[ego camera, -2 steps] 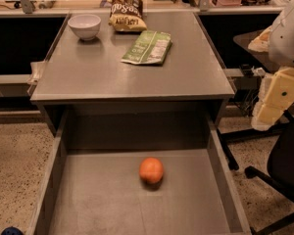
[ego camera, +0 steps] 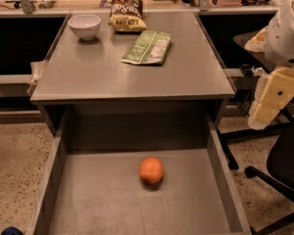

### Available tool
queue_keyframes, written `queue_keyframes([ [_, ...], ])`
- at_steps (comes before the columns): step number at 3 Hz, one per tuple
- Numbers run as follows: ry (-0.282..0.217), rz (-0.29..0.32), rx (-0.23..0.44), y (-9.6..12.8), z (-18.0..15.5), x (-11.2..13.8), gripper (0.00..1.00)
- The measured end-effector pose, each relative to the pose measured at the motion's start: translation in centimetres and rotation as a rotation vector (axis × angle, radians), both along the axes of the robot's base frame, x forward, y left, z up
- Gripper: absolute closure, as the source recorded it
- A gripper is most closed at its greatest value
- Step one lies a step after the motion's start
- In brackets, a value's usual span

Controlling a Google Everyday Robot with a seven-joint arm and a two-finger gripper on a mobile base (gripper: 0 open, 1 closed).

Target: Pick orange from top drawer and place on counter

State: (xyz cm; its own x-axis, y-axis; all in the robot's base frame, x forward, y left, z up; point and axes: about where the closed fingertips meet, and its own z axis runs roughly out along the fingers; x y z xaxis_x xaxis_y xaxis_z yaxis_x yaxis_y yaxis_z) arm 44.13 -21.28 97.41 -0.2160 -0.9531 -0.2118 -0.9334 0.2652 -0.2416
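The orange [ego camera: 151,170] lies on the bare bottom of the open top drawer [ego camera: 88,199], a little right of its middle. The grey counter [ego camera: 137,77] is the desk top just above and behind the drawer. My gripper [ego camera: 270,102], cream-coloured on a white arm, hangs at the right edge of the view. It is beside the desk's right front corner, above and well to the right of the orange, and holds nothing that I can see.
On the counter stand a white bowl [ego camera: 84,26] at the back left, a brown chip bag [ego camera: 126,12] at the back and a green packet [ego camera: 148,47] near the middle. A black office chair [ego camera: 284,170] stands to the right of the drawer.
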Motion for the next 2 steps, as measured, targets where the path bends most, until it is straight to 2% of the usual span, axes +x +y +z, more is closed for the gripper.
queue_keyframes([
  [1, 0.017, 0.065, 0.004, 2.9, -2.9, 2.0, 0.0],
  [2, 0.069, 0.162, 0.076, 7.4, -8.2, 3.1, 0.0],
])
